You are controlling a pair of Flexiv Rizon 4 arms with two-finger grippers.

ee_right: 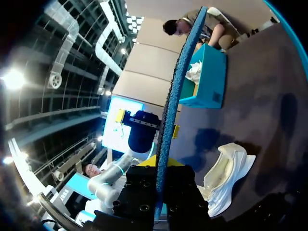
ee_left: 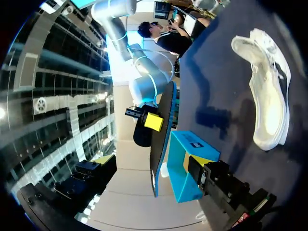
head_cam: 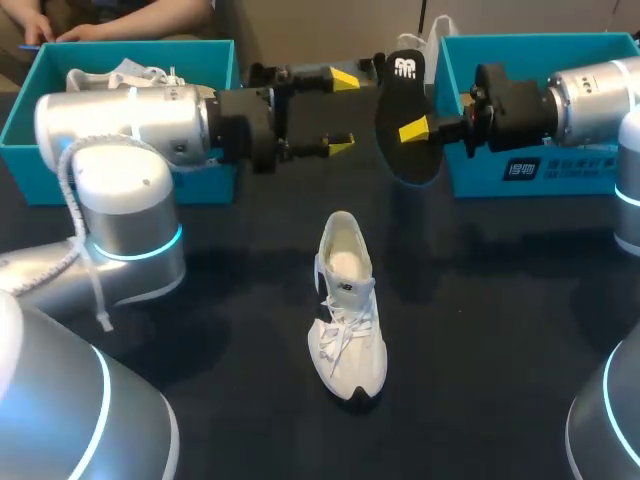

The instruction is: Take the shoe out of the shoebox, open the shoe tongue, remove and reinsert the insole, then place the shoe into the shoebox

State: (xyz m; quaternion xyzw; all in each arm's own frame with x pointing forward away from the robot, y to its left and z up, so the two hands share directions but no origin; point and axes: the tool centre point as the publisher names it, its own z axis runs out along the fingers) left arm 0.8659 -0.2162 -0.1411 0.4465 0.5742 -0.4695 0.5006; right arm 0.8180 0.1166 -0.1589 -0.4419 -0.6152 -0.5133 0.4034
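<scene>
Plainly, the bench (head_cam: 500, 330) shows where things stand. Two blue boxes sit at its far side, the left box (head_cam: 30, 150) and the right box (head_cam: 480, 180). The shoe (head_cam: 346, 300) is in neither: it stands on its sole on the bare bench nearer to me, toe toward me. So taking it out is done, I judge, and its mouth gapes wide, so the tongue looks opened as well. The insole (head_cam: 404, 100) is out of the shoe too. My right tool (head_cam: 408, 128) is clamped on it from both faces, holding it on edge in the air just in front of the right box, above and beyond the shoe's heel. My left tool (head_cam: 340, 112) hangs with its fingers apart and nothing in them, just beside the insole and about level with it, not touching. What is left, as I read it, is to slide the insole back into the shoe and then set the shoe in a box. For that, the insole has to come down and toward me to reach the shoe's mouth.
</scene>
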